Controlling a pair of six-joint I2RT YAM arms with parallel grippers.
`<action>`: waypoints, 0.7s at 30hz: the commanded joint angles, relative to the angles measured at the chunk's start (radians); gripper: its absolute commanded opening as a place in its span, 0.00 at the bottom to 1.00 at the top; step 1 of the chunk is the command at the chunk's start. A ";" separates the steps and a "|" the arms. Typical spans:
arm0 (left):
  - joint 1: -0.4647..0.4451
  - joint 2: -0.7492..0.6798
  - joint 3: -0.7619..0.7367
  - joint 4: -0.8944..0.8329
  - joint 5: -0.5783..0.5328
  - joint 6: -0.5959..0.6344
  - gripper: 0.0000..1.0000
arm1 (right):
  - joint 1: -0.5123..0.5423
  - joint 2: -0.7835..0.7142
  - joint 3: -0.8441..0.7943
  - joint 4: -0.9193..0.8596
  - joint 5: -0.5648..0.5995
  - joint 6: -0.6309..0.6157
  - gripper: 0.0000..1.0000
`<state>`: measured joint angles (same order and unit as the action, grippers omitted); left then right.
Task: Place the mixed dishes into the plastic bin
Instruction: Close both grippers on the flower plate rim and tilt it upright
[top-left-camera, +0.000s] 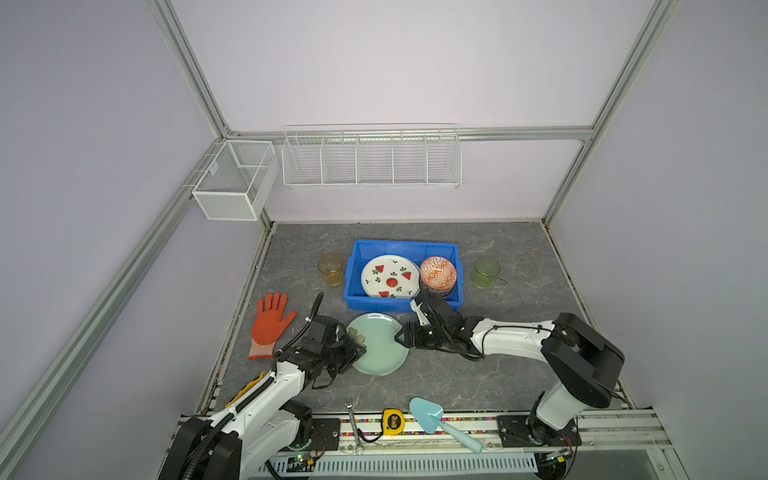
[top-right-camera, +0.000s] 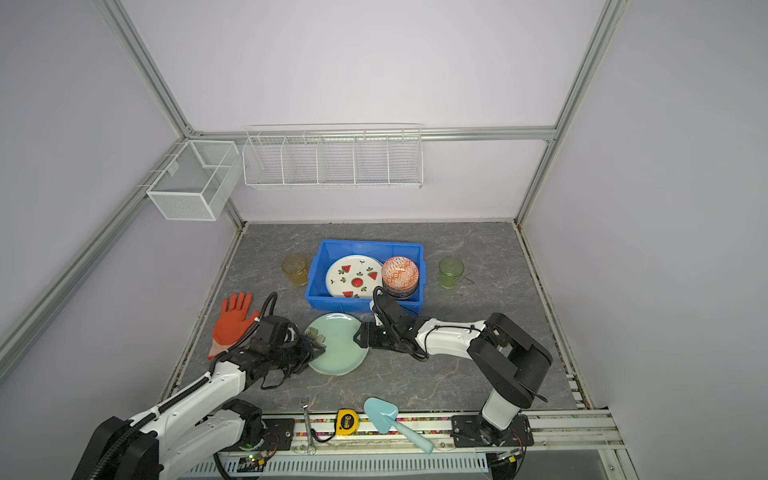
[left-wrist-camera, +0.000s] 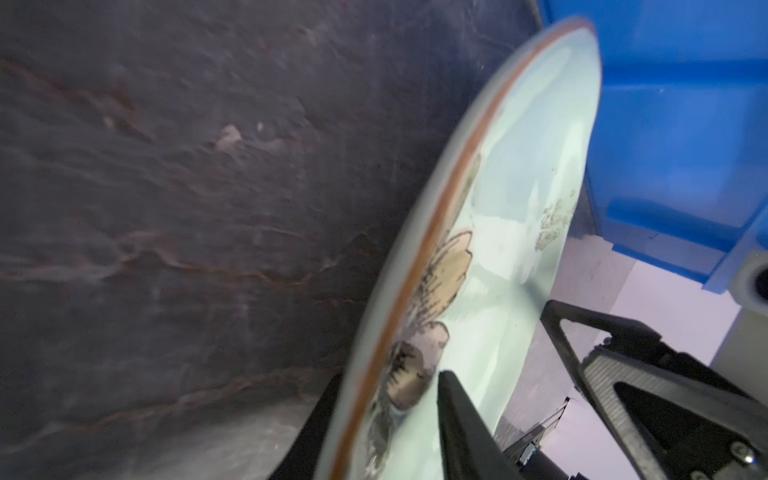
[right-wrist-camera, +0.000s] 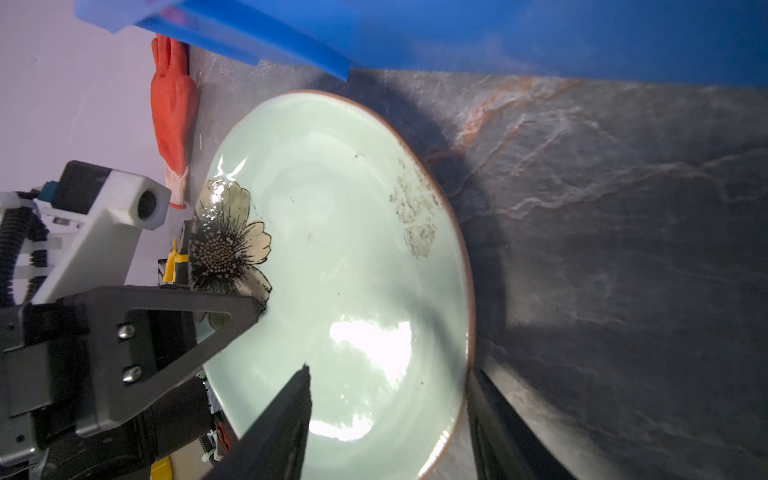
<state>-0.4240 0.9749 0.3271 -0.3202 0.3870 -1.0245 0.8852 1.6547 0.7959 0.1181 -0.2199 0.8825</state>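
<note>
A pale green plate (top-left-camera: 380, 343) (top-right-camera: 338, 345) with a dark flower is held tilted above the grey tabletop in front of the blue plastic bin (top-left-camera: 405, 245) (top-right-camera: 370, 244). My left gripper (top-left-camera: 357, 347) (left-wrist-camera: 390, 376) is shut on its flowered rim, one finger over, one under. My right gripper (top-left-camera: 399, 332) (right-wrist-camera: 390, 370) stands open astride the opposite rim. In the bin lie a watermelon plate (top-left-camera: 388, 276) and an orange-white bowl (top-left-camera: 437, 272) stacked on darker bowls. An amber cup (top-left-camera: 331, 270) stands left of the bin, a green cup (top-left-camera: 486, 272) right.
An orange glove (top-left-camera: 270, 324) lies left of my left arm. A wrench (top-left-camera: 354, 424), a yellow tape measure (top-left-camera: 392, 420) and a light-blue trowel (top-left-camera: 436, 419) rest at the front edge. White wire baskets (top-left-camera: 372, 158) hang on the back wall.
</note>
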 joint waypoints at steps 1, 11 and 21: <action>-0.005 -0.036 0.009 0.016 0.007 -0.004 0.22 | -0.005 -0.043 -0.011 0.004 0.011 -0.004 0.62; -0.004 -0.199 0.031 -0.081 -0.010 -0.026 0.00 | -0.012 -0.094 -0.012 -0.055 0.037 -0.026 0.62; 0.006 -0.392 0.059 -0.121 -0.022 -0.030 0.00 | -0.054 -0.204 0.044 -0.228 0.038 -0.117 0.71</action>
<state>-0.4255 0.6209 0.3344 -0.5018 0.3508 -1.0466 0.8501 1.4998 0.8055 -0.0299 -0.1867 0.8154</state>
